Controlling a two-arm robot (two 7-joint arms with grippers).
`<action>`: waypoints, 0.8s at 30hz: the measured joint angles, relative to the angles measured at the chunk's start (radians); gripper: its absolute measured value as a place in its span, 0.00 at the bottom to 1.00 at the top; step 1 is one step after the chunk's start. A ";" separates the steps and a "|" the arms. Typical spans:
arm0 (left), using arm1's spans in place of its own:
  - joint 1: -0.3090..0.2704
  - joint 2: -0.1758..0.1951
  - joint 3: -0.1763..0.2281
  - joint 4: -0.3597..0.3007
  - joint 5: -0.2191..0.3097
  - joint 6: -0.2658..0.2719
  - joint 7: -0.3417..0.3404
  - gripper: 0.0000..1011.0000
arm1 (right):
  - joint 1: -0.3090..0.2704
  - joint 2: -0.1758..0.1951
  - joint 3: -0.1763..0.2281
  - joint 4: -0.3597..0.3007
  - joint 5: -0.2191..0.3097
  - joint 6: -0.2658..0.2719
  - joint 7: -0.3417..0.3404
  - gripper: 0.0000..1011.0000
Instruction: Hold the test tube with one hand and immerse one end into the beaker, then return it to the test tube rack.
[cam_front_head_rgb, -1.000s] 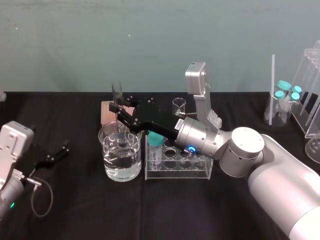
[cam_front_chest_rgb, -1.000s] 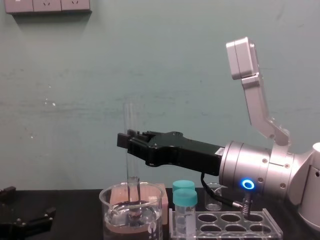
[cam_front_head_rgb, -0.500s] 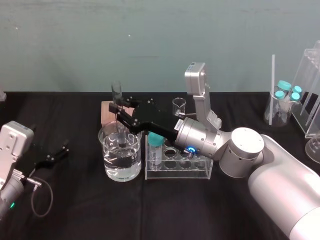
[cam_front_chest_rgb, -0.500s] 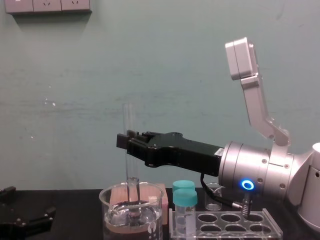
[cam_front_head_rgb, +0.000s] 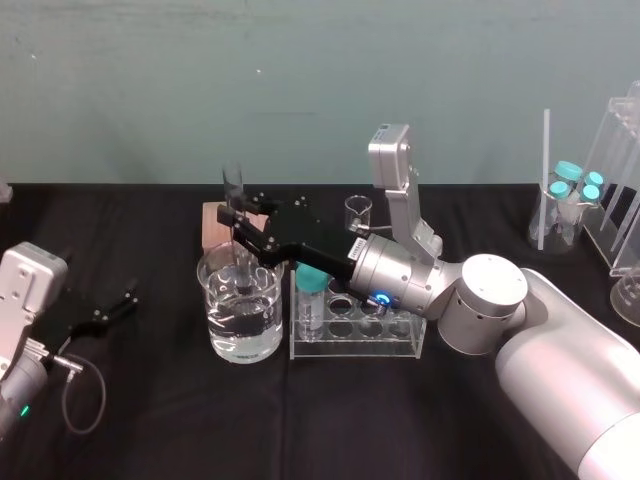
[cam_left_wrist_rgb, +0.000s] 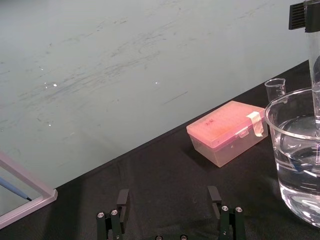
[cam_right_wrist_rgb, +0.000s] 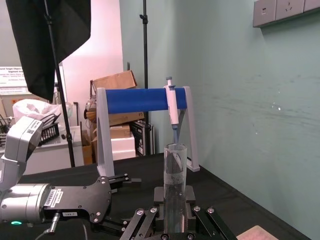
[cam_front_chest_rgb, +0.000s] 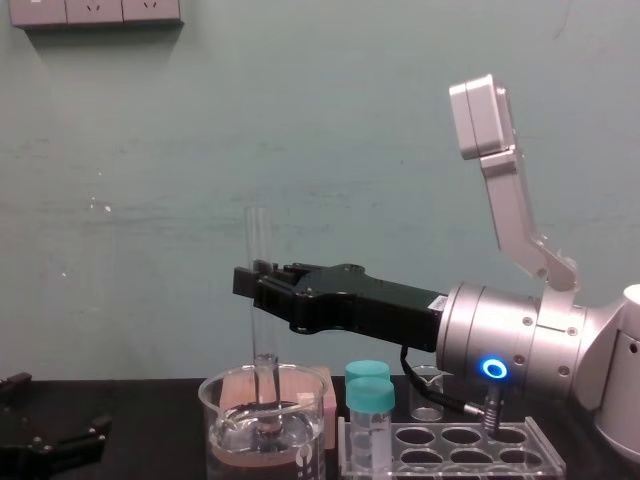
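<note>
The test tube (cam_front_chest_rgb: 259, 240) is held upright by the right tool (cam_front_head_rgb: 240, 218), whose two black fingers are clamped on it from either side at about mid-height. The open top of the tube is left standing above the fingers, and the lower part is left hanging below them. In the right wrist view the glass is seen pinched squarely between the finger pads.

The tube is placed directly over the large beaker (cam_front_head_rgb: 262, 335), left of centre on the black desk (cam_front_head_rgb: 150, 420). Its rounded lower end is sunk below the rim, inside the beaker. It is seen reaching the clear liquid (cam_front_head_rgb: 240, 325) that fills the beaker to roughly half; how deep it is dipped cannot be told. The tube is not seen touching the beaker wall.

The right arm is stretched in from the right, so that its wrist, with the blue-lit ring, is carried over the test tube rack (cam_front_head_rgb: 395, 345). The rack is set just to the right of the beaker, and a teal-capped vial (cam_front_head_rgb: 312, 295) is stood in its left end.

A pink lidded box (cam_left_wrist_rgb: 227, 131) is found just behind the beaker, and a tiny beaker (cam_front_head_rgb: 358, 212) farther back, behind the rack.

The left tool (cam_front_head_rgb: 112, 308) is parked low at the near left of the desk, well apart from the beaker. Its fingers are spread apart and nothing is held between them.
</note>
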 joint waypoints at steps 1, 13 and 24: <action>0.000 0.000 0.000 0.000 0.000 0.000 0.000 0.99 | 0.000 0.000 0.000 0.000 0.000 0.000 0.000 0.23; 0.000 0.000 0.000 0.000 0.000 0.000 0.000 0.99 | 0.003 0.001 0.002 0.003 0.003 -0.002 0.001 0.23; 0.000 0.000 0.000 0.000 0.000 0.000 0.000 0.99 | 0.003 0.002 0.004 0.004 0.005 -0.003 0.003 0.23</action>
